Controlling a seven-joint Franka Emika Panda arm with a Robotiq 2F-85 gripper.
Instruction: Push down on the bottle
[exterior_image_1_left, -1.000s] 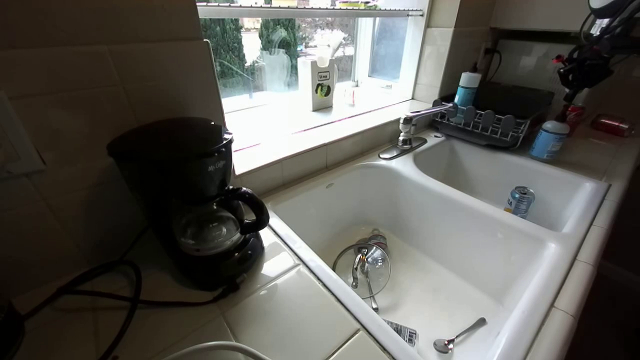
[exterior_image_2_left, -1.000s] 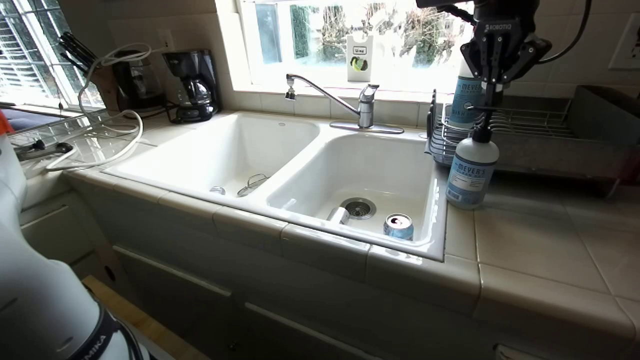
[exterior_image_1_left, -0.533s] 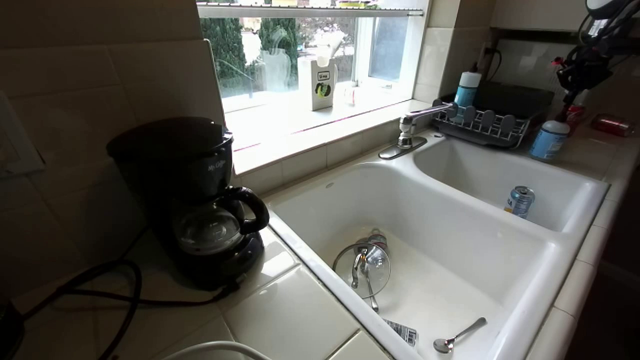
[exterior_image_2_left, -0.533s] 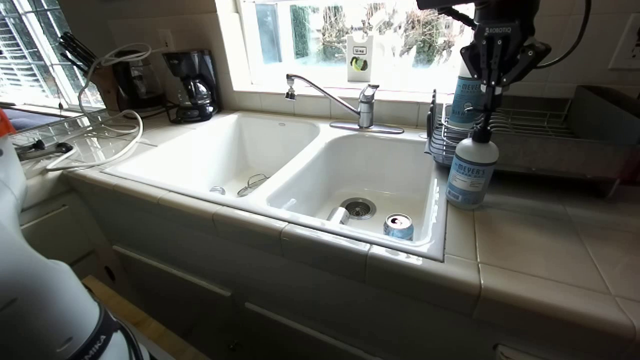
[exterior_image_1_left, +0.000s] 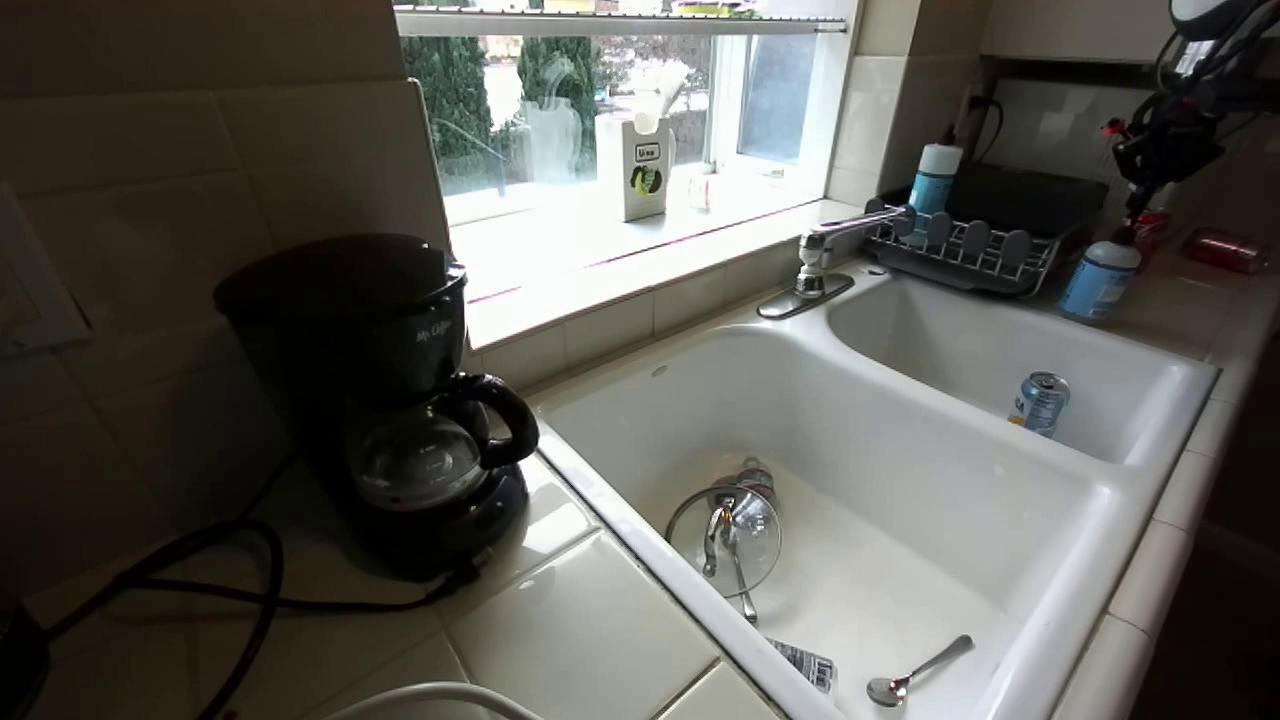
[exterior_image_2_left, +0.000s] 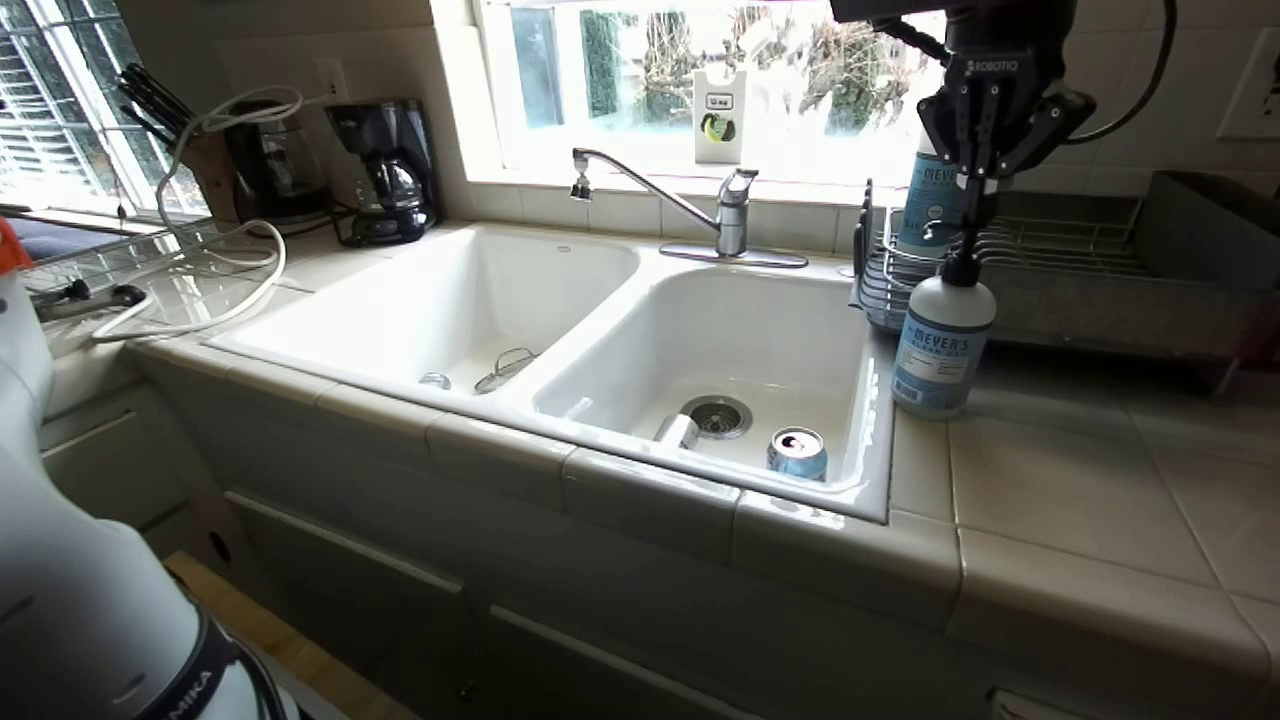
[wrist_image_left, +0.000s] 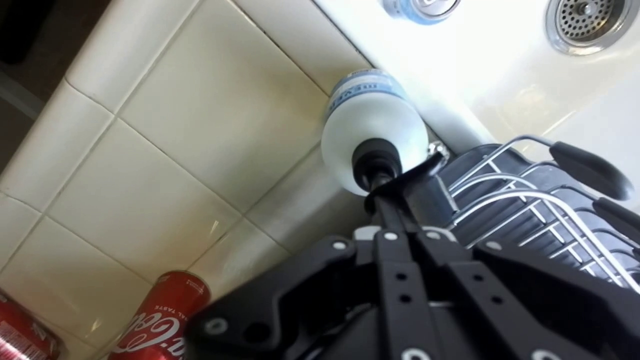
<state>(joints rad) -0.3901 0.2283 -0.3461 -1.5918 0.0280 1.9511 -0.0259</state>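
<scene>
The black gripper (exterior_image_2_left: 980, 205), fingers together, was at the top of one upright, blue-labelled white pump bottle (exterior_image_2_left: 943, 350) on the beige tiled counter (wrist_image_left: 210, 90) (a second bottle (exterior_image_1_left: 932, 190) stood near). The white double sink (exterior_image_2_left: 755, 330) held one blue can (exterior_image_2_left: 797, 460) and one round glass lid (exterior_image_1_left: 757, 545) in separate basins.

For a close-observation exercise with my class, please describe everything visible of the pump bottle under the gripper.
The pump bottle has a pale, rounded, plastic-looking body, a blue label showing MEYER'S, and a black collar and pump head. It stands on its base on the tiled counter, beside the sink and dish rack; whether it touches either is unclear. From above, the shut gripper appears to meet the pump head. The fill level cannot be made out.
</scene>
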